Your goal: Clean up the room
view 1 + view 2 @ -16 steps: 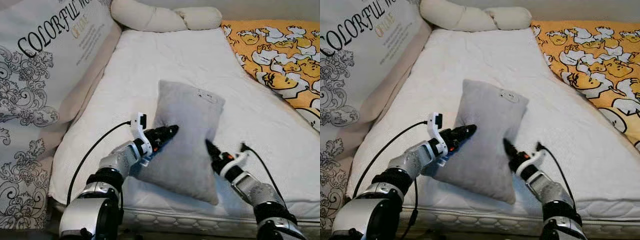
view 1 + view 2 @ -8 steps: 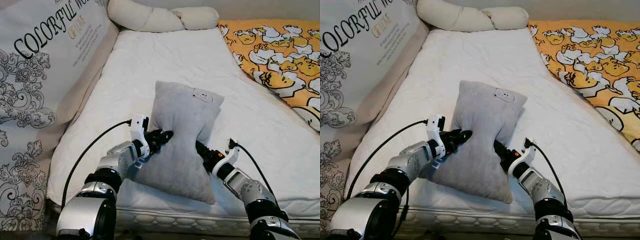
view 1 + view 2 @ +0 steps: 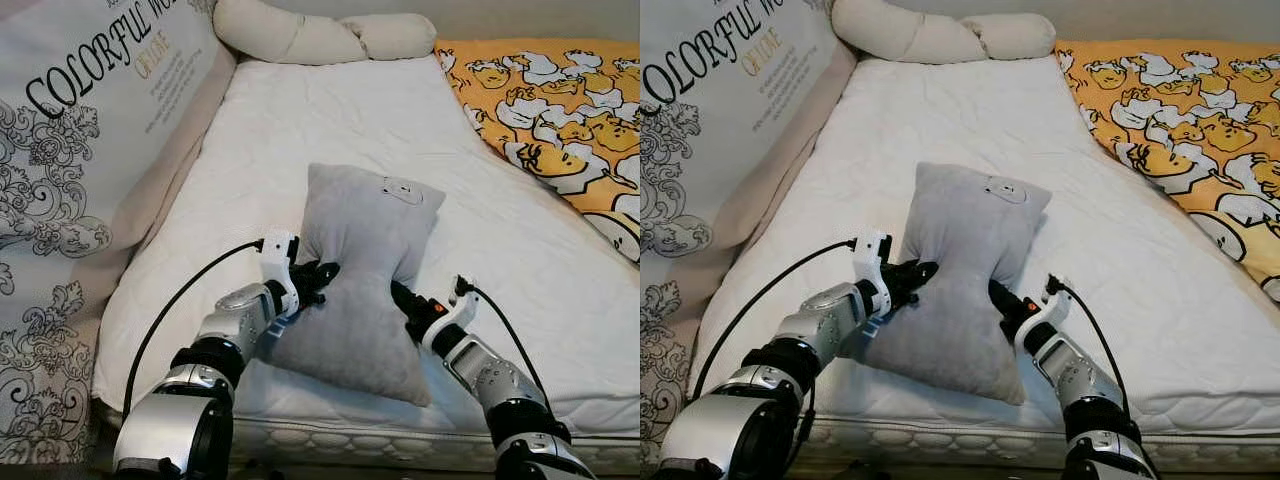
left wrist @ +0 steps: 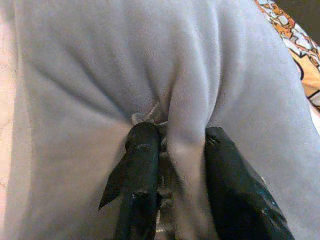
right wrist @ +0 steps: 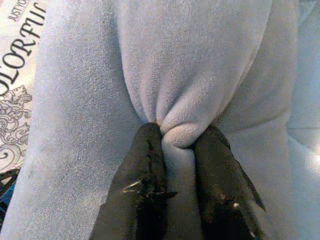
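You are facing a white mattress with a printed cushion propped along its left side, a cream bolster across the far end and a yellow duck-print blanket on the right. A grey pillow lies on the mattress near its front edge, pinched in at the waist. Your left gripper clamps a fold of fabric on the pillow's left side; the left wrist view shows the fingers closed on a ridge of cloth. Your right gripper likewise squeezes a bunched fold on the pillow's right side.
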You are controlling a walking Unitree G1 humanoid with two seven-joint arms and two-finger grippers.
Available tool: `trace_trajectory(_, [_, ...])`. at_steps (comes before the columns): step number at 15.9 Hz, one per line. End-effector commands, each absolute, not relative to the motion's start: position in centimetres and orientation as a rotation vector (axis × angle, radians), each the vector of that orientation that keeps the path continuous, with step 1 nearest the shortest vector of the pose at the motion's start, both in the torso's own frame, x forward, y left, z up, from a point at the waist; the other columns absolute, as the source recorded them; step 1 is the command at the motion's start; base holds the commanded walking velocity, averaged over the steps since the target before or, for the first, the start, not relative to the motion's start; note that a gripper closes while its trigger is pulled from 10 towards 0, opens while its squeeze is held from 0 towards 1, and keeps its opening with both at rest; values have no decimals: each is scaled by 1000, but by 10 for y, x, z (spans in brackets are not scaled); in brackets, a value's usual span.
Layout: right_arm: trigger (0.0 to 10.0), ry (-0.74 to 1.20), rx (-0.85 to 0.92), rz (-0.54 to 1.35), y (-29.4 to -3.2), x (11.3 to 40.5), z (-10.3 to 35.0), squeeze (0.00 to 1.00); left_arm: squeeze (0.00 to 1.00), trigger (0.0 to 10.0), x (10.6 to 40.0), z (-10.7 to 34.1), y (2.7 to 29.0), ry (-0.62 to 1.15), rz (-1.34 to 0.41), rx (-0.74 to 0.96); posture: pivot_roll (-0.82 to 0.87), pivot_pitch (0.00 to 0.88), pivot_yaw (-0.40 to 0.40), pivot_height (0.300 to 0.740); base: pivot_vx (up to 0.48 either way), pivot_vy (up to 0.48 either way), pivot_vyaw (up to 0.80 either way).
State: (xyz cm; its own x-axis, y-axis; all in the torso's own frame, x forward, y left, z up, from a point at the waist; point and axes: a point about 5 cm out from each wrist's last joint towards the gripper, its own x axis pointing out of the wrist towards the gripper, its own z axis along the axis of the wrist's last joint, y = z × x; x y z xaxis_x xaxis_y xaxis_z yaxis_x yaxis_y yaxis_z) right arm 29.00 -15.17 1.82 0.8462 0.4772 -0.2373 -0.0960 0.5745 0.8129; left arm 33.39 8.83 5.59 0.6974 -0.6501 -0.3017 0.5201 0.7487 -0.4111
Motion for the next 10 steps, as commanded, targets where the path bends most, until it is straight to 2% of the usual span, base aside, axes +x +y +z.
trace_trajectory(1, [0,480,883,384,-139,293,22,0,0,0,325,42,87,530,-661,-299,-172,0,55,740,0,0,0])
trace_trajectory(7, [0,463,784,428,-137,295,29,0,0,0,328,49,89,475,-665,-280,-171,0,52,740,0,0,0])
trace_trajectory(10, [0,359,784,443,-130,302,55,0,0,0,335,71,88,341,-669,-219,-168,0,54,740,0,0,0])
